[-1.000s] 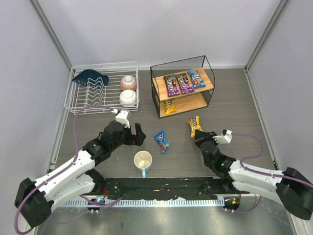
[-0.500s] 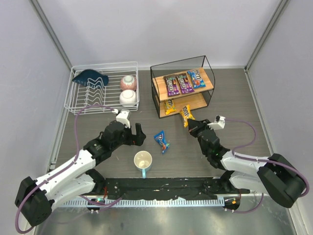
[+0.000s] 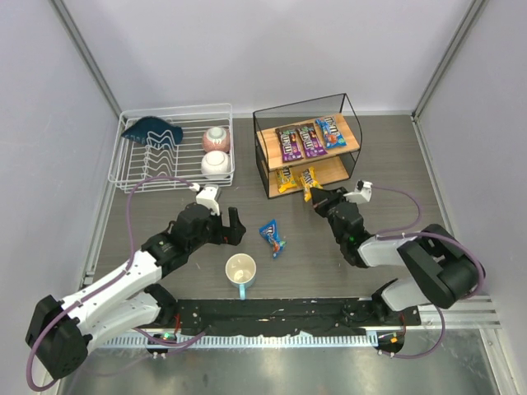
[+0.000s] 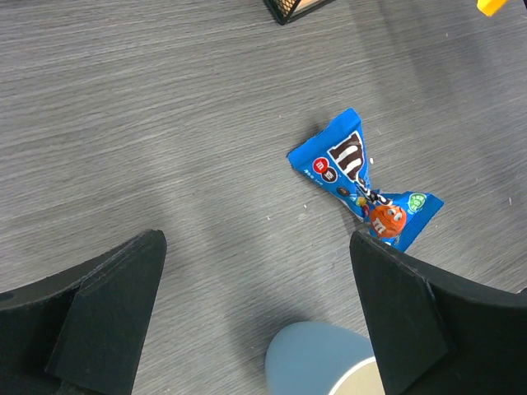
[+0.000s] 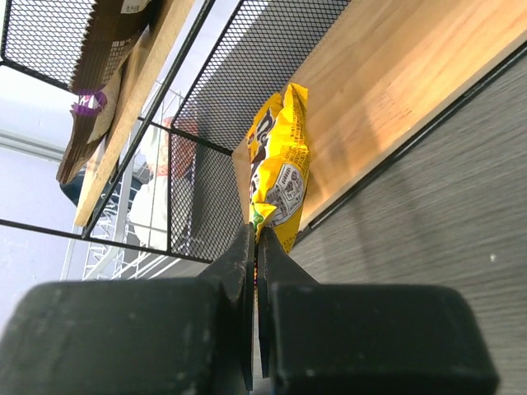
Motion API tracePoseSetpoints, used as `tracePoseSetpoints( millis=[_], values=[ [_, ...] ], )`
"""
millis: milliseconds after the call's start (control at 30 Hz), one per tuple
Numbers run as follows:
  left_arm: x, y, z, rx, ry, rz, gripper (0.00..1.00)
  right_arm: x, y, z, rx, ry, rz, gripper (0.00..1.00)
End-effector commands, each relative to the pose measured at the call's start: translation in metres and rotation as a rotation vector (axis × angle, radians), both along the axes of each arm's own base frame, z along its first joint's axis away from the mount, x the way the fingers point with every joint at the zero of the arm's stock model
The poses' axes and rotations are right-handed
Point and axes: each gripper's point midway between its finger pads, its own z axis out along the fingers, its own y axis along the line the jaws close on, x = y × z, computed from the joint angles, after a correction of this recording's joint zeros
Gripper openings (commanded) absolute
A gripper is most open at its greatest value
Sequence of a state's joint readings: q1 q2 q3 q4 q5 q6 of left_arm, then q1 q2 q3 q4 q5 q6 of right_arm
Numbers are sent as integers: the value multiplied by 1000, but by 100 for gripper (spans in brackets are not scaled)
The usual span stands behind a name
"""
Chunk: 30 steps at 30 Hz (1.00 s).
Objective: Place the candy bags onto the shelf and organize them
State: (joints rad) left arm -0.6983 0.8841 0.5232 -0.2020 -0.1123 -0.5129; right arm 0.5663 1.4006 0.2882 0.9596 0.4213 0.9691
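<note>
Right gripper (image 5: 253, 234) clamped tight on a glossy yellow candy bag (image 5: 278, 177) at the lower front edge of the black-framed wooden shelf (image 5: 395, 90) (left gripper (image 4: 257, 247) gaping, empty).

Three candy bags (image 3: 309, 138) atop shelf (image 3: 333, 171), two yellow (image 3: 309, 179) lower (blue (image 3: 272, 235) outside).

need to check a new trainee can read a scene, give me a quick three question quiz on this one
1. True or false: the left gripper is holding a bag.
2. What is the right gripper shut on? A) a yellow bag B) a blue bag C) a mug
3. How many bags lie on the top board of the shelf?

Key: 1 false, its fingers stand wide apart with nothing between them. 2 A. 3 three.
</note>
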Motion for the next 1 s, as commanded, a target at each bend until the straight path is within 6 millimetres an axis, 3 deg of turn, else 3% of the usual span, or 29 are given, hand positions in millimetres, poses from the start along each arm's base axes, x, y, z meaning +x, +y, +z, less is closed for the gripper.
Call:
tracePoseSetpoints(
  millis=[0,533,967],
  values=[
    [6,-3,9,-5,-37,-1,100,20,9,36,57,-120,7,1],
    [5,-2,9,-9,-40,-2,100,53,8,-9,77,-29,-63,1],
    [5,-3,8,-8,-35,0,100,74,3,-20,36,25,-129,1]
  ],
)
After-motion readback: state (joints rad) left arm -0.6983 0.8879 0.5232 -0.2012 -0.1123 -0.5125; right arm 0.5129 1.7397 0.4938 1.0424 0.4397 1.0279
